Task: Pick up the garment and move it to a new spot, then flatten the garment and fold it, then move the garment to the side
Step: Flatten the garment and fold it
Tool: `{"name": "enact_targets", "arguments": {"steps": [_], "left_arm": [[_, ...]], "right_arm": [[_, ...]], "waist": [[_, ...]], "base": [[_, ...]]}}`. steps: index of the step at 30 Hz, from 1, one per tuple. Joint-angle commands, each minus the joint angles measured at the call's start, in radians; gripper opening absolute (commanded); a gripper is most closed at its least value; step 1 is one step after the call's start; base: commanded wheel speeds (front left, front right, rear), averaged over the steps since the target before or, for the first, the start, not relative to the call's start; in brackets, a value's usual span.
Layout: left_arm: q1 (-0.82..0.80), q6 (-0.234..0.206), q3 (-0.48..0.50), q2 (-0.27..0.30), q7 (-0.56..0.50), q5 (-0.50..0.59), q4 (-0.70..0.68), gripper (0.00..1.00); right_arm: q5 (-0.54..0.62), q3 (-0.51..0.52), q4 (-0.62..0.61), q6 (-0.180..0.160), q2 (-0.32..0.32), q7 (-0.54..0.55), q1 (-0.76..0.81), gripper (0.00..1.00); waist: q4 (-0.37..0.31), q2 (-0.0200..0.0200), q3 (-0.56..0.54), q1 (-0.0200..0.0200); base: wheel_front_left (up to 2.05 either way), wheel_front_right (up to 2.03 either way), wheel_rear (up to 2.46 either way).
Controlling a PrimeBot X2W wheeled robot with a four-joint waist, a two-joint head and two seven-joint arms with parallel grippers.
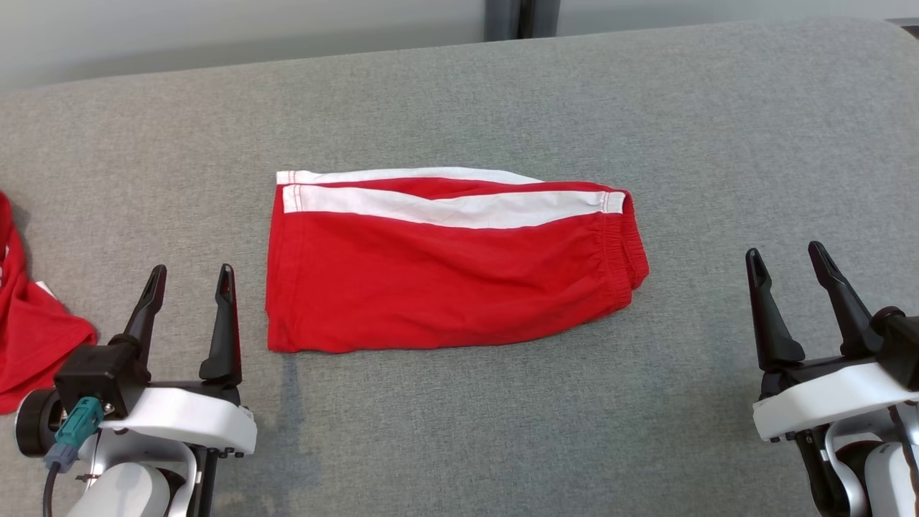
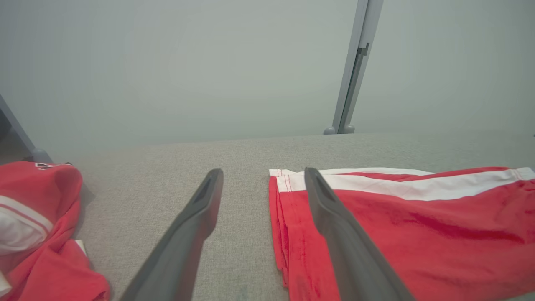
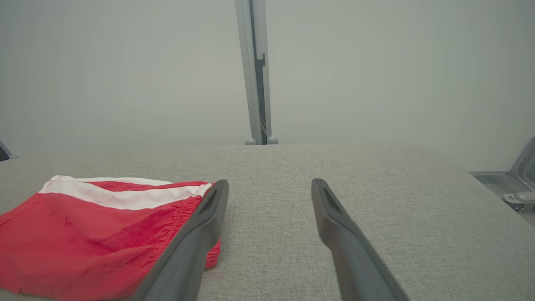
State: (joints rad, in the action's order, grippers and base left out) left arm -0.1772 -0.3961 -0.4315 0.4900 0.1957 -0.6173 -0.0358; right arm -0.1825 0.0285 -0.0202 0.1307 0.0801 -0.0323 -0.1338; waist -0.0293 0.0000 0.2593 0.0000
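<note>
- Grey woven cloth covers the work surface, nearest edge to far edge.
- Left claw, near left: both dark fingers spread wide, nothing between them. Grips nothing.
- Left wrist view, same claw: grey cloth and the hem end of the red shorts in the gap. The finger toward the shorts crosses their hem line in that view; contact cannot be told there. In the head view that finger stands just beside the shorts' near-left corner, with a strip of grey between.
- Right claw, near right: fingers wide apart, empty, well clear of any cloth.
- Right wrist view, same claw: only grey surface between the fingers.
- Red shirt: crumpled in a heap at the far left edge of the surface, beside the left claw, not touching it. Unfolded.
- Left wrist view, shirt: bunched up, white band with thin red line showing, a scrap of dark print at its top.
- Red shorts, mid-surface between the claws: folded flat, white stripe along the far side, gathered waistband at the right end, hem at the left.
- Shorts also seen from both wrists, lying flat.
- Beyond the far edge: pale wall with an upright grey post.
</note>
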Motion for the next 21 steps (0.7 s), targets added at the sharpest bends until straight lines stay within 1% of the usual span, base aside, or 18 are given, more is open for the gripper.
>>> {"name": "enact_targets", "arguments": {"steps": [1, 4, 9, 14, 17, 21], "left_arm": [[0.009, -0.010, 0.001, 0.005, -0.005, 0.004, -0.014, 1.00], [0.005, -0.013, -0.004, 0.000, -0.008, 0.005, -0.028, 1.00], [-0.026, 0.018, -0.008, -0.013, 0.006, -0.008, -0.003, 1.00], [-0.054, 0.038, -0.024, -0.039, 0.019, -0.007, 0.031, 1.00], [-0.068, 0.055, -0.032, -0.055, 0.025, -0.014, 0.055, 1.00], [-0.082, 0.067, -0.038, -0.070, 0.030, -0.017, 0.080, 1.00]], "right_arm": [[-0.001, 0.004, -0.004, 0.000, 0.010, 0.010, 0.005, 1.00], [-0.010, -0.007, 0.001, 0.000, 0.019, 0.033, -0.003, 1.00], [-0.033, -0.072, 0.032, 0.000, 0.041, 0.091, -0.048, 1.00], [-0.058, -0.129, 0.108, 0.000, 0.048, 0.165, -0.102, 1.00], [-0.047, -0.125, 0.161, 0.000, 0.058, 0.209, -0.133, 1.00], [-0.054, -0.123, 0.208, 0.000, 0.062, 0.229, -0.165, 1.00]], "waist": [[0.006, 0.0000, -0.002, 0.0000], [0.022, 0.0000, 0.000, 0.0000], [0.057, 0.0000, 0.019, 0.0000], [0.097, 0.0000, 0.042, 0.0000], [0.116, 0.0000, 0.056, 0.0000], [0.130, 0.0000, 0.067, 0.0000]], "base": [[0.00, 0.00, 0.00], [0.00, 0.00, 0.00], [0.00, 0.00, 0.00], [0.00, 0.00, 0.00], [0.00, 0.00, 0.00], [0.00, 0.00, 0.00]]}}
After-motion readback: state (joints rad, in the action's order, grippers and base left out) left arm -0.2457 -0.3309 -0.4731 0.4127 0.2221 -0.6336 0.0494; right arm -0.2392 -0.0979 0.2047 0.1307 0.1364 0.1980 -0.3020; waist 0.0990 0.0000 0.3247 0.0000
